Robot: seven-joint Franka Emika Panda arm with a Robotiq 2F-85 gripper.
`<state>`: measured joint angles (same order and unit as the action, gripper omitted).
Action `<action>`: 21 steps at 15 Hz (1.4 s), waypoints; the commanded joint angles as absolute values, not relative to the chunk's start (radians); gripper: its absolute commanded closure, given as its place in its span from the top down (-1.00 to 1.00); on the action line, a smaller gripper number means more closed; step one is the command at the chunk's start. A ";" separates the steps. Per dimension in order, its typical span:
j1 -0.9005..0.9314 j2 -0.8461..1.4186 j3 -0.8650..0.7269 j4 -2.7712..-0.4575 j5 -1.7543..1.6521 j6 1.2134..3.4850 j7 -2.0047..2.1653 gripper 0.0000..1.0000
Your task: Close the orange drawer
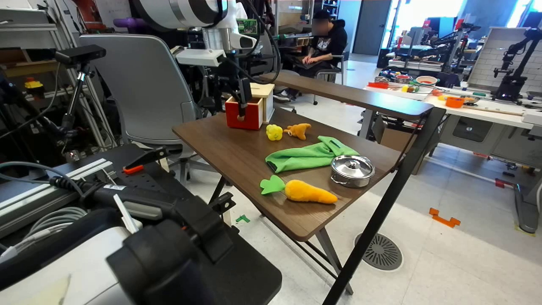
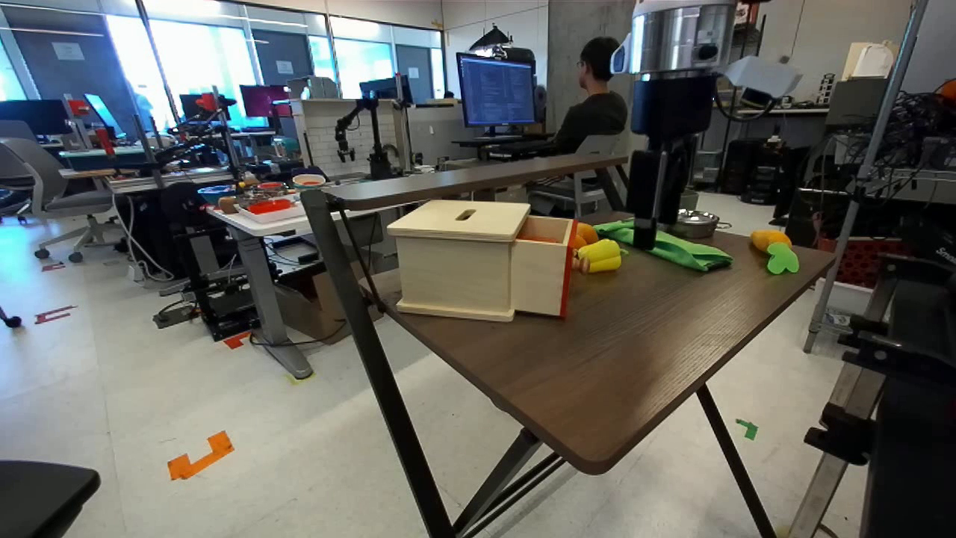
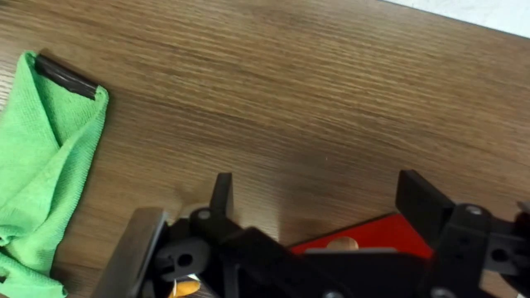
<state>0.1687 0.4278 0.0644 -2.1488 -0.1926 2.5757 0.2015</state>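
"The gripper (image 3: 315, 182) is seen foremost in the wrist view. How is it set?"

"Unclenched — its fingers (image 3: 421, 203) are spread wide apart."

"And where is the red-fronted drawer (image 2: 541, 273) found?"

"On the table (image 2: 635, 359), partly pulled out of the wooden box (image 2: 454, 265) — its red front (image 1: 253, 119) is shown apart from the gripper in an exterior view."

"What is placed near that front?"

"A yellow toy (image 1: 274, 132), with an orange toy (image 1: 299, 130) set just beside the yellow one."

"And farther out?"

"A loosely folded green cloth (image 1: 311, 156) is laid, with a lidded metal pot (image 1: 352, 171) stood just beside it. Well apart from the drawer, near the table's edge, a carrot toy (image 1: 311, 192) is laid."
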 commanded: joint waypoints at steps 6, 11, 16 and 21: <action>0.186 0.578 0.060 -1.950 -0.185 2.565 0.101 1.00; 0.180 0.644 0.087 -1.848 -0.167 2.540 0.020 1.00; 0.181 0.694 0.115 -1.764 -0.157 2.518 -0.037 1.00; 0.184 0.740 0.119 -1.678 -0.160 2.480 -0.056 1.00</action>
